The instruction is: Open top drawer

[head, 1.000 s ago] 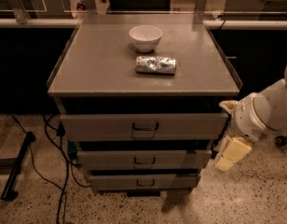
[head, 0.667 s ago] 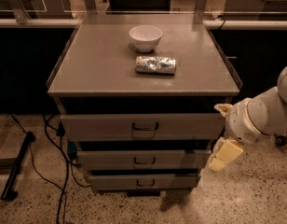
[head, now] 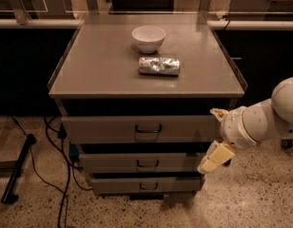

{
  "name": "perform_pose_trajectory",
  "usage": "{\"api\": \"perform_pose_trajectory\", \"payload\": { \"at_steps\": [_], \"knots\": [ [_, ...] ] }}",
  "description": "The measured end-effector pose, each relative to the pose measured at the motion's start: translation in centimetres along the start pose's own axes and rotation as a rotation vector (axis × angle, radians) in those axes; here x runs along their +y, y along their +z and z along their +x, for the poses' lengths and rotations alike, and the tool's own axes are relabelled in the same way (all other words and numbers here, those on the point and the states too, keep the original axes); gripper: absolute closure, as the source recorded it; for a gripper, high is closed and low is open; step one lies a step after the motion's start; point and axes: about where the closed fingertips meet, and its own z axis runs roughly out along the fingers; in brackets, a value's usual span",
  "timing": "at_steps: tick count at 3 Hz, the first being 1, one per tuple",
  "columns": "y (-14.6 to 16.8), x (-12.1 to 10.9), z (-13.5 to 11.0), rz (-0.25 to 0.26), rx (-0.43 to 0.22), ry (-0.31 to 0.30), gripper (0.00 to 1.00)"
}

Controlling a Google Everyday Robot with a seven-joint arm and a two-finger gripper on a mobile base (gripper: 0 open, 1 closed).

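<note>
The top drawer [head: 103, 129] is the widest of three grey drawers under the grey cabinet top [head: 99, 70]. Its flat front carries a small dark loop handle [head: 148, 128] at the centre, and it sits pushed in below the top's overhang. My gripper [head: 214, 137] is at the right end of the top drawer's front, to the right of the handle and apart from it. It is open and empty: one cream finger [head: 217, 112] is up by the drawer's top corner, the other [head: 214, 158] hangs lower by the middle drawer. The white arm [head: 265, 120] comes in from the right.
A white bowl [head: 148, 38] and a crumpled foil-wrapped packet [head: 159, 66] lie on the cabinet top. The two narrower drawers [head: 113, 163] [head: 118, 186] sit below. Black cables [head: 56, 141] and a dark stand leg [head: 15, 172] are on the speckled floor at left.
My gripper and arm have moved left, from clear of the cabinet's right side to the right end of the top drawer's front. The drawers have not moved.
</note>
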Motion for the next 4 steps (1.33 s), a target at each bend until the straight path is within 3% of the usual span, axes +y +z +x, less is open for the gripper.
{"api": "perform_pose_trajectory", "payload": {
  "at_steps": [2,4],
  "knots": [
    [3.1,-1.4,0.4,0.013,-0.049,-0.008,0.0],
    [5.9,-3.6,1.3,0.0,-0.037,-0.017,0.0]
  ]
}}
